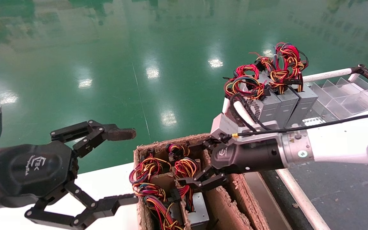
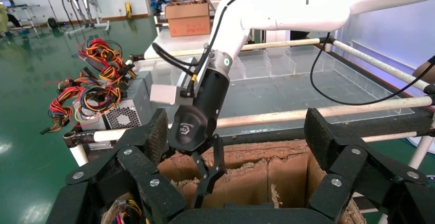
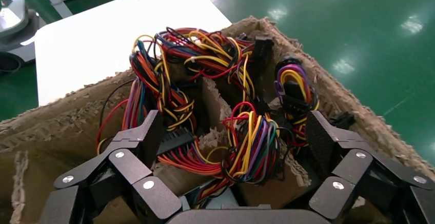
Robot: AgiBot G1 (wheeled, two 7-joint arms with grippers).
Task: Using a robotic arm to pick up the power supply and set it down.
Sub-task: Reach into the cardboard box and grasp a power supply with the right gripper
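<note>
Glossy green floor surrounds a white table (image 1: 107,182), over which the left gripper (image 1: 129,166) hangs spread wide, holding nothing. At the table's right edge, the right gripper (image 1: 203,166) straddles, fingers parted, a wire bundle in the cardboard box (image 1: 222,204); the power supply (image 1: 198,212) beneath is mostly hidden. Three more power supplies (image 1: 283,105) stand on the rack's far-left corner.

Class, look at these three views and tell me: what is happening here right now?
The right gripper, fingers open, reaches over a ragged brown cardboard box with dividers, above the looped red, yellow and orange wire bundles of grey metal power supplies in it. Nothing is grasped yet. The left gripper hangs open beside the box, over a white table. Three more grey power supplies stand together on the rack behind.
</note>
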